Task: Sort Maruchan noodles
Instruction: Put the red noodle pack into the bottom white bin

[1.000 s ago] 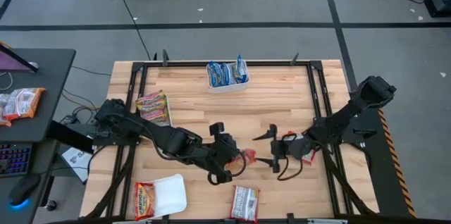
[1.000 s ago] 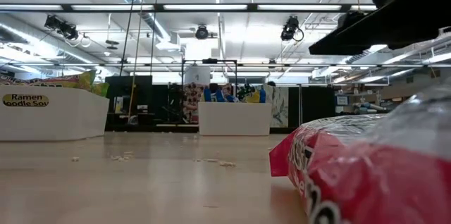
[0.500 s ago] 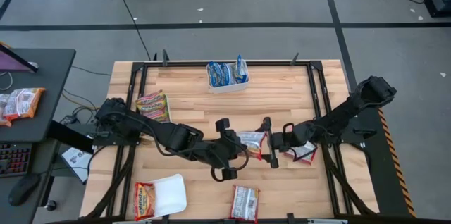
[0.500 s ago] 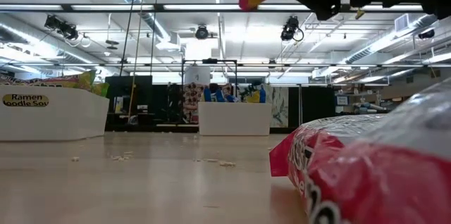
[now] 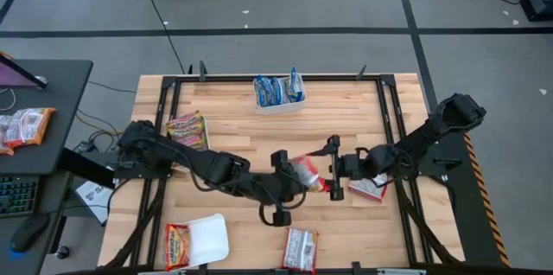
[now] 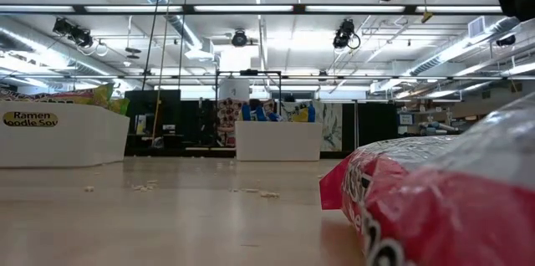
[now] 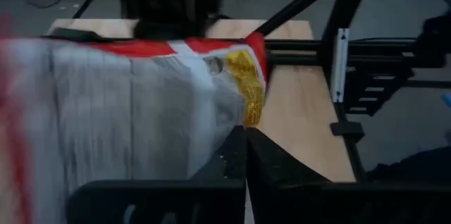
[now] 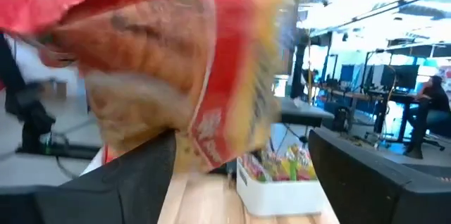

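My left claw (image 5: 292, 182) clenches the red packet (image 5: 305, 171), lifted clear; my right claw (image 5: 333, 168), spread wide just beside, waits to take it.

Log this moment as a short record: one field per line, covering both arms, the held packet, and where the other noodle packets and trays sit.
left gripper: jaws shut on the red-white packet, mid-table
right gripper: jaws open, either side of that packet's other end
handover: not complete; the left gripper alone grips
far tray: blue-white packets inside
near-left tray: orange-yellow packet at its left end
far-left tray: green-yellow packets inside
loose packets: second red-white packet at near edge; third red-white packet under right arm
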Action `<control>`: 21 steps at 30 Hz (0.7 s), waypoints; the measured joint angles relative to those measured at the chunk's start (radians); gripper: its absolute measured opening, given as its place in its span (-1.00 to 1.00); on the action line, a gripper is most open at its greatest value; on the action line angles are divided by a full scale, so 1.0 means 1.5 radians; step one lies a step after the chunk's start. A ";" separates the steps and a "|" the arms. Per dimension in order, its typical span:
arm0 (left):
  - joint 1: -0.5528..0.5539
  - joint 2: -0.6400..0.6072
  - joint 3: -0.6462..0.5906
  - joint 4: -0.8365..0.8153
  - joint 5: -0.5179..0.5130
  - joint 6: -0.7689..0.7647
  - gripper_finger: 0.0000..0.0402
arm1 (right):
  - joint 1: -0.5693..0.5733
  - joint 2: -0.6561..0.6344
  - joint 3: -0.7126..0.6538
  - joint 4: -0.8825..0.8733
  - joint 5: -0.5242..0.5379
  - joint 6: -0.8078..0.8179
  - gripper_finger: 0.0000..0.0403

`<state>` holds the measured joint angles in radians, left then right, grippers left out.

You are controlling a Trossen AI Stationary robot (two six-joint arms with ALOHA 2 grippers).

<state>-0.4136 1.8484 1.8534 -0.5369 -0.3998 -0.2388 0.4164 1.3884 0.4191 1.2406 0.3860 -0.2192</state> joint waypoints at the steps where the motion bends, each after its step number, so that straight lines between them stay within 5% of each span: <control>1: -0.001 0.002 0.000 -0.002 0.006 -0.001 -1.00 | 0.000 0.000 0.000 0.011 -0.005 0.005 0.60; 7: 0.013 0.042 -0.001 0.001 0.031 0.000 -1.00 | 0.001 0.001 -0.002 0.015 -0.071 0.010 0.28; 21: 0.035 0.060 -0.001 0.023 0.038 0.054 -0.98 | 0.004 0.000 -0.001 -0.070 -0.151 0.000 -0.92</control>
<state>-0.3607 1.9384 1.8515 -0.5022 -0.3433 -0.1575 0.4225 1.3880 0.4171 1.1352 0.1598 -0.2196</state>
